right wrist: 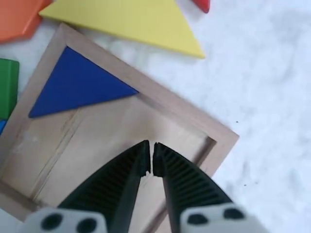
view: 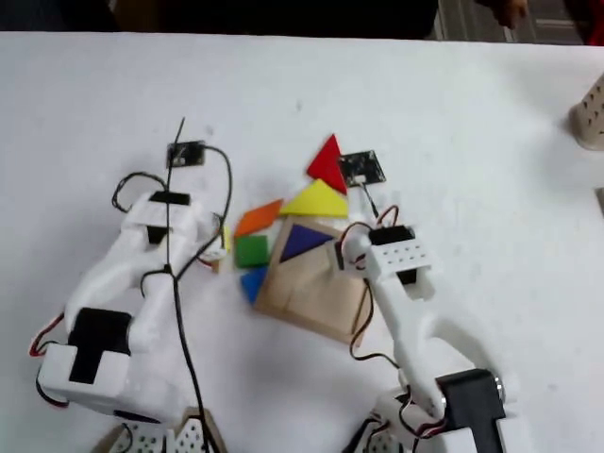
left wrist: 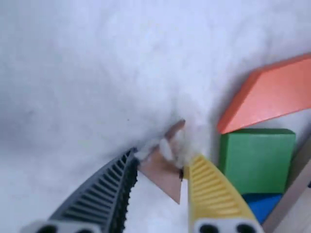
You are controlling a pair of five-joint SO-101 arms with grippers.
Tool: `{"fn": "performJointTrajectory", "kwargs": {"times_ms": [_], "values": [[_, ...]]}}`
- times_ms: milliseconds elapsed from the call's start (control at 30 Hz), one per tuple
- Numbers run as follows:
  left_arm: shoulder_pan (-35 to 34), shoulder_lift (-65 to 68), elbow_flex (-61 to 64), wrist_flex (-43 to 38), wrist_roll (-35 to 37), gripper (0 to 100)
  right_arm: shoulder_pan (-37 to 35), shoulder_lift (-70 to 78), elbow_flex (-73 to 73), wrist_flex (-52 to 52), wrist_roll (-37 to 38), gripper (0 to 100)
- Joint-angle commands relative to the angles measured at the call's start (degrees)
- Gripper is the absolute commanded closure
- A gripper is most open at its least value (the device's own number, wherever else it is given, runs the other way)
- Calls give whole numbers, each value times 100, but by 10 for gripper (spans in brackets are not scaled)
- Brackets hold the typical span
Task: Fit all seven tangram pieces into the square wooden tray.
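Note:
The square wooden tray (view: 326, 304) (right wrist: 221, 133) lies between the two arms, with a dark blue triangle (view: 302, 240) (right wrist: 77, 85) in its far corner. My right gripper (right wrist: 150, 158) (view: 338, 257) hangs shut and empty over the tray's bare floor. Beyond the tray lie a yellow triangle (view: 316, 200) (right wrist: 131, 19) and a red triangle (view: 327, 162). On its left are an orange parallelogram (view: 258, 217) (left wrist: 269, 94), a green square (view: 251, 250) (left wrist: 255, 158) and a small blue triangle (view: 253, 282) (left wrist: 262, 206). My left gripper (left wrist: 160, 167) (view: 219, 250) is shut on a small brown triangle (left wrist: 163, 171) just left of the green square.
A beige pegged object (view: 590, 111) stands at the table's far right edge. Black cables (view: 175, 274) trail over the left arm. White tabletop stretches wide to the left and right of the pieces.

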Motion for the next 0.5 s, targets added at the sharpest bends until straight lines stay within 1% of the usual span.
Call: {"fn": "performJointTrajectory", "kwargs": {"times_ms": [0, 300, 467], "values": [[92, 4, -167, 97, -79, 966, 57, -268, -26, -66, -26, 981], [57, -13, -202, 97, -79, 959, 66, -277, -26, -66, -26, 981], [57, -593, -149, 167, -79, 959, 75, -312, -26, -57, 9, 981]]}}
